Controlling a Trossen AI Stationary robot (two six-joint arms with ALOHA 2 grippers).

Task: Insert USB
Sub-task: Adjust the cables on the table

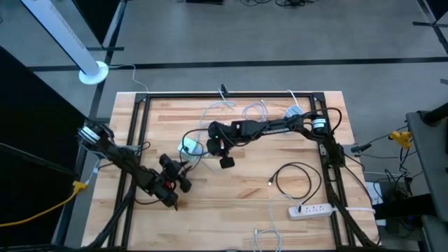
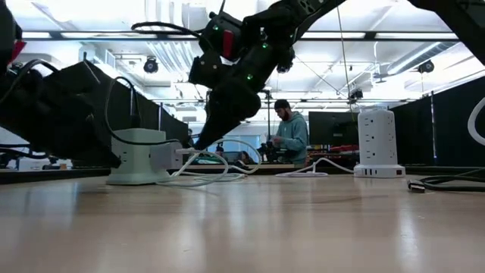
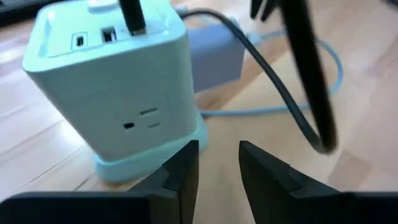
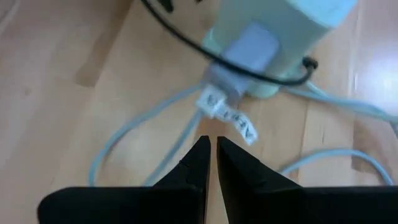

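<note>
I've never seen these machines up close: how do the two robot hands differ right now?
The left hand has its fingers parted by a clear gap; the right hand has its fingers nearly touching. The left hand faces the pale green power cube on its socket side; the right hand faces the side carrying a grey plug. Both are empty and near the cube.

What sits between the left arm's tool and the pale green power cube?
Nothing visible: only bare table separates the left tool from the power cube. A black cable curves past beside it; the right tool hangs nearby.
</note>
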